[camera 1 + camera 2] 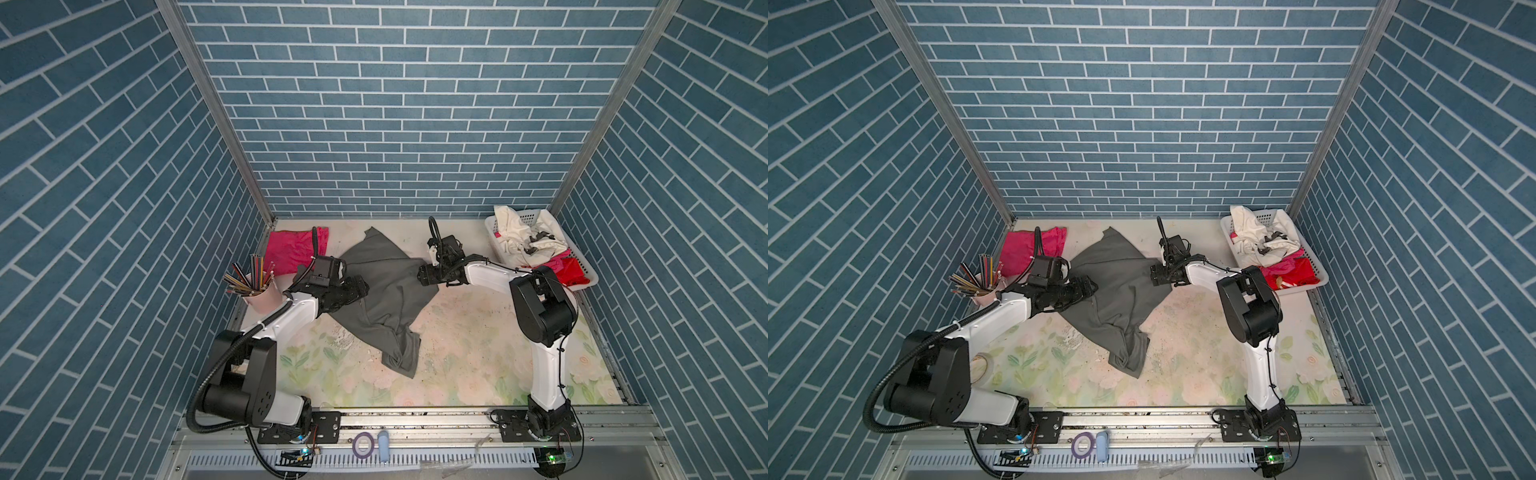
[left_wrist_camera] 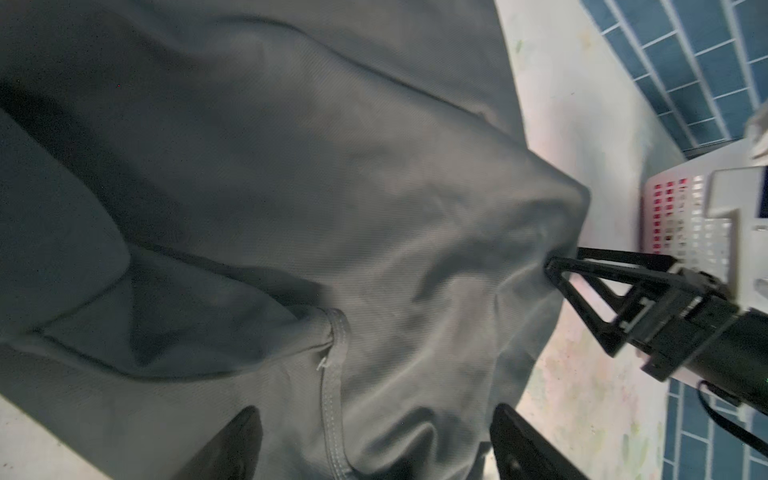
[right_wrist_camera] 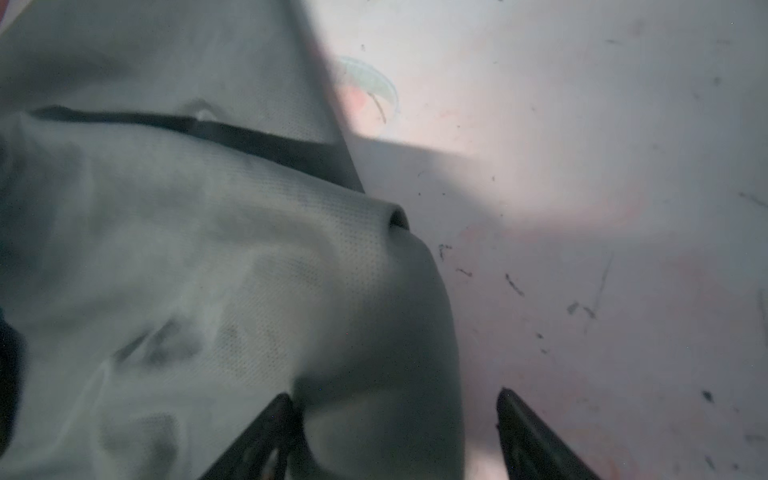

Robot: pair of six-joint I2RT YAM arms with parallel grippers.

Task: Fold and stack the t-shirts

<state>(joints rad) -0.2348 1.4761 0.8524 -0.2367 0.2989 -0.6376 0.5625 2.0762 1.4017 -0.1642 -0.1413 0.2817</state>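
Left tool (image 1: 362, 288), arm low, released over grey t-shirt (image 1: 390, 299); right tool (image 1: 421, 276) released at edge.

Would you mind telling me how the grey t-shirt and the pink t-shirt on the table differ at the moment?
The grey t-shirt lies rumpled and skewed mid-table, one end bunched toward the front; the pink t-shirt lies flat as a compact patch in the far left corner. The grey t-shirt covers far more of the table than the pink t-shirt. Both are plain cloth lying on the table.
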